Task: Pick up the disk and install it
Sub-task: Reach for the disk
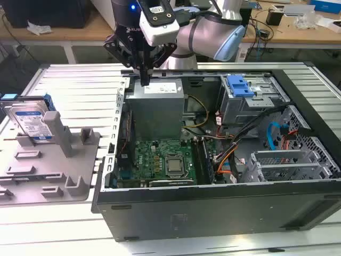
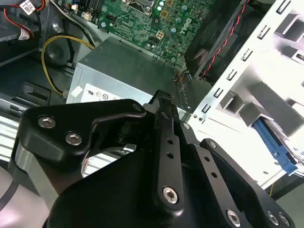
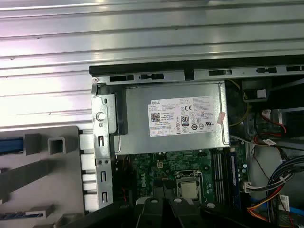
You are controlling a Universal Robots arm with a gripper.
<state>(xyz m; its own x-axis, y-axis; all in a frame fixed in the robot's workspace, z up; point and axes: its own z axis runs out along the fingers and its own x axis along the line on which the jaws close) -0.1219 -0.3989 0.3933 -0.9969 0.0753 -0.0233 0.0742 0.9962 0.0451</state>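
The slatted metal desk point(image 1: 80, 80) carries an open computer case point(image 1: 213, 213) lying on its side, its motherboard point(image 1: 160, 160) and cabling exposed. Next to the case, at the exterior view's left, sits a grey moulded fixture point(image 1: 53, 181). By this layout, I judge the task barely begun: nothing has been picked up and nothing installed. Inside the case, the drive cage point(image 1: 250, 101) with its blue latch point(image 1: 240, 85) lies toward the exterior view's right, and no drive can be made out in it.

The end effector point(image 1: 144, 77) hangs over the grey power-supply box point(image 1: 157, 109) at the case's rear corner, close above its top edge. Its fingertips are clenched together on nothing. It is well apart from the fixture and on the far side of the case wall from it. Grasp, carry and seating all remain to be done.

The disk point(image 1: 29, 122) stands nearly upright in the fixture, leaning slightly against a grey post. It is a flat rectangle with a silver body and a white-and-blue label facing outward. A blue plastic carrier frames its edges and shows most clearly along the top and the side by the post.
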